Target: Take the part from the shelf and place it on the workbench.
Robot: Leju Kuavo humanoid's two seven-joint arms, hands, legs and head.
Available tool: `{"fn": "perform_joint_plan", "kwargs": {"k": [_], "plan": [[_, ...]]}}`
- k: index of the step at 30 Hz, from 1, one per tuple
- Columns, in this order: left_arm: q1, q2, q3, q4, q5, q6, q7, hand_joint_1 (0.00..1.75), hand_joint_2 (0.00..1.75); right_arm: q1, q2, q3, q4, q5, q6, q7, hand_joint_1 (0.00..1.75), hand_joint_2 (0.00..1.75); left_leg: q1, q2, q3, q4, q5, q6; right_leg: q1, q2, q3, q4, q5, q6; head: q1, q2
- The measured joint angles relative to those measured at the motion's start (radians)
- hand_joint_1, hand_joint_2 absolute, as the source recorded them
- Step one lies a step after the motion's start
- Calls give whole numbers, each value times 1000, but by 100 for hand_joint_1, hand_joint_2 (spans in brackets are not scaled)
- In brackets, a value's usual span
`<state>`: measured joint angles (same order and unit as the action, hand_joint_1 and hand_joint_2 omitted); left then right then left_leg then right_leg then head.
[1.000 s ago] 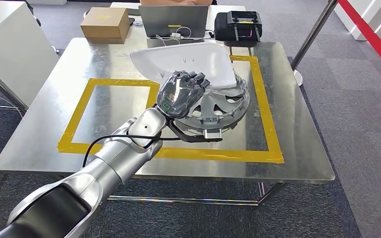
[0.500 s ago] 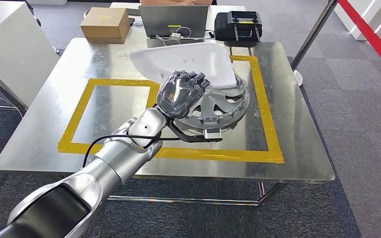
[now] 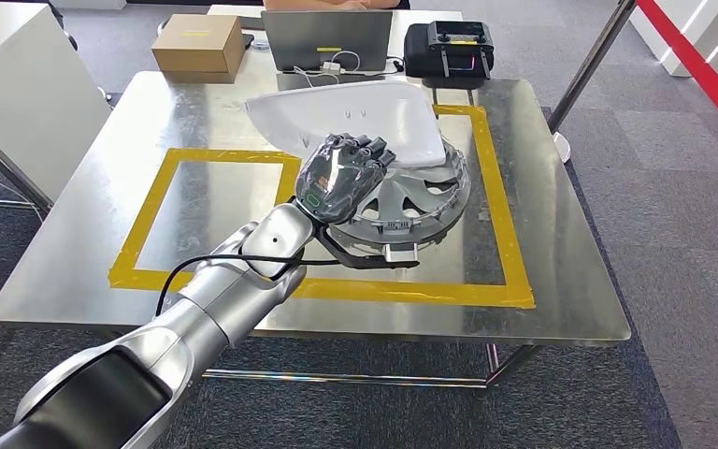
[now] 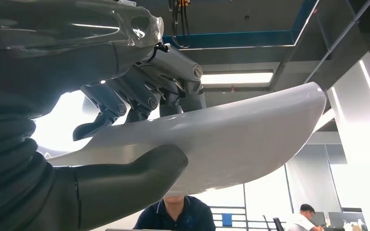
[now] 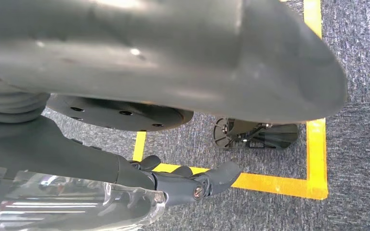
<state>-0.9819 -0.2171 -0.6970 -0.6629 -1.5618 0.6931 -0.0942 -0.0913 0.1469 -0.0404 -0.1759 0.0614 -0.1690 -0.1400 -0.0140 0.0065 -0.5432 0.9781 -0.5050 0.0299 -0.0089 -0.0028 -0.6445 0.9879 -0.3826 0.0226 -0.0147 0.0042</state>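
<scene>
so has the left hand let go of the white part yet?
No: in the left wrist view the left hand grips the white part, thumb on one face and fingers on the other.

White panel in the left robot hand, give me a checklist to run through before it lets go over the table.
1. Grip: left robot hand holds the white panel, thumb under, fingers over: ok.
2. Panel is over the table: ok.
3. Drop spot free: a round wheel cover lies under the panel: not ok.
4. Panel touching the wheel cover or table: cannot tell.
5. Within the yellow tape outline: mostly, far edge beyond it: not ok.
6. Right robot hand hangs by the floor, empty: ok.
</scene>
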Motion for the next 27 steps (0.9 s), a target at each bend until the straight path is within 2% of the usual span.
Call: {"fn": "perform_joint_plan", "kwargs": {"k": [27], "plan": [[0,0,0,0,0,0,0,175,175,0,0,0,0,0,0,0,0,0,0,0,0,0,0,0,0,0,0,0,0,0,0,0]]}}
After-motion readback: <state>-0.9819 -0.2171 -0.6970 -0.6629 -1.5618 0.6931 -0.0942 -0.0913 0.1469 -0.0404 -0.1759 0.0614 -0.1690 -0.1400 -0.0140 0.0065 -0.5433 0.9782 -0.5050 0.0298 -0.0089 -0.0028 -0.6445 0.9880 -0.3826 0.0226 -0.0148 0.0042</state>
